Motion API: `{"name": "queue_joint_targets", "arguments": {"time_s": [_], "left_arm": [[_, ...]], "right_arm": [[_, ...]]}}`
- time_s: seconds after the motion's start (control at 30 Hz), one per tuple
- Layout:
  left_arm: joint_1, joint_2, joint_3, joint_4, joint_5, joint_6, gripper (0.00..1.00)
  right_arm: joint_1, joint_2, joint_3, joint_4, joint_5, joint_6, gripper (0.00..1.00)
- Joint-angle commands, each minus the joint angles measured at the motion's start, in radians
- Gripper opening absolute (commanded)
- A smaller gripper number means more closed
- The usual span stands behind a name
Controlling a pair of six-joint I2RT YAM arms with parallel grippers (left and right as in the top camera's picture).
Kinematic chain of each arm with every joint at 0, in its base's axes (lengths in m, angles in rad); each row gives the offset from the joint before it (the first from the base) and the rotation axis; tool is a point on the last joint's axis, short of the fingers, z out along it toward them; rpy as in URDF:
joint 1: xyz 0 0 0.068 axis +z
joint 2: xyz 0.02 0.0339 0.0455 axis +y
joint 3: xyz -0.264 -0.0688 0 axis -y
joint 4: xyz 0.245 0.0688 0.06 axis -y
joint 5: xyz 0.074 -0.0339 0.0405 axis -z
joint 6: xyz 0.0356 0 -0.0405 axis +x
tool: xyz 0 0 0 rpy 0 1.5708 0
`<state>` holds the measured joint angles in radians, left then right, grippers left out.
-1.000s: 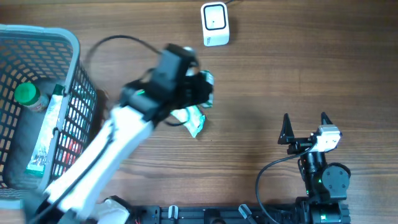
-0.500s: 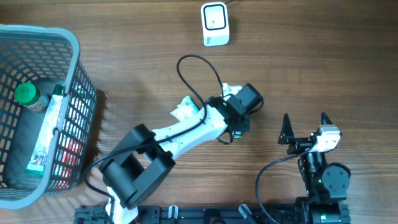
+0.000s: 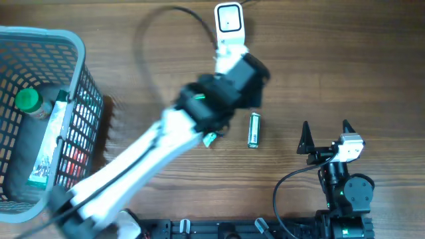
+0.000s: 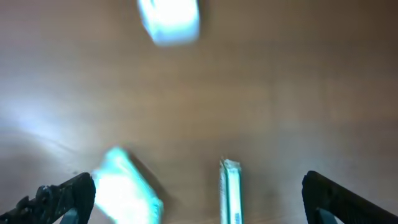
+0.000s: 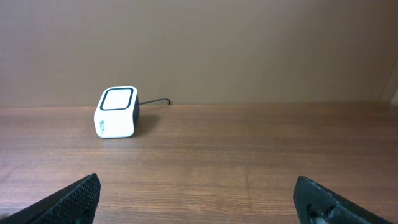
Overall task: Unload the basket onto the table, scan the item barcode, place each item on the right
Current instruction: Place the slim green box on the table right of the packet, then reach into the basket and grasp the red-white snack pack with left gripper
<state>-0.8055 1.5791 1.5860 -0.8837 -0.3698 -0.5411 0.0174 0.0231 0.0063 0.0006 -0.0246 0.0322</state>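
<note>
Risk first: the slim stick pack [image 3: 253, 129] lies flat on the table [image 3: 345, 60], apart from the scanner [image 3: 230, 25], held by nothing. My left fingers [image 4: 65, 196] and right fingers [image 5: 71, 198] gape wide, empty. Barcode faces up; a sloppy regrasp could skid it.

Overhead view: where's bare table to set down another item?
Widest bare table: upper right, between the scanner and the right gripper. Smaller strip between the basket and the left arm. Crowded: centre, where arm, packet and tube sit close together.
</note>
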Motion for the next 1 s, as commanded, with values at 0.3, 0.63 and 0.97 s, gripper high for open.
{"name": "queue_joint_targets", "arguments": {"time_s": [0.3, 0.63, 0.97], "left_arm": [[0.836, -0.487, 0.024, -0.201, -0.1, -0.279, 1.0], [1.5, -0.25, 0.018, -0.311, 0.468, -0.309, 1.0], [1.689, 0.05, 0.018, -0.46, 0.541, -0.419, 1.0]], "right_arm": [[0.006, 0.0, -0.001, 0.003, 0.009, 0.009, 1.0], [0.006, 0.0, -0.001, 0.003, 0.009, 0.009, 1.0], [0.006, 0.0, -0.001, 0.003, 0.009, 0.009, 1.0]]}}
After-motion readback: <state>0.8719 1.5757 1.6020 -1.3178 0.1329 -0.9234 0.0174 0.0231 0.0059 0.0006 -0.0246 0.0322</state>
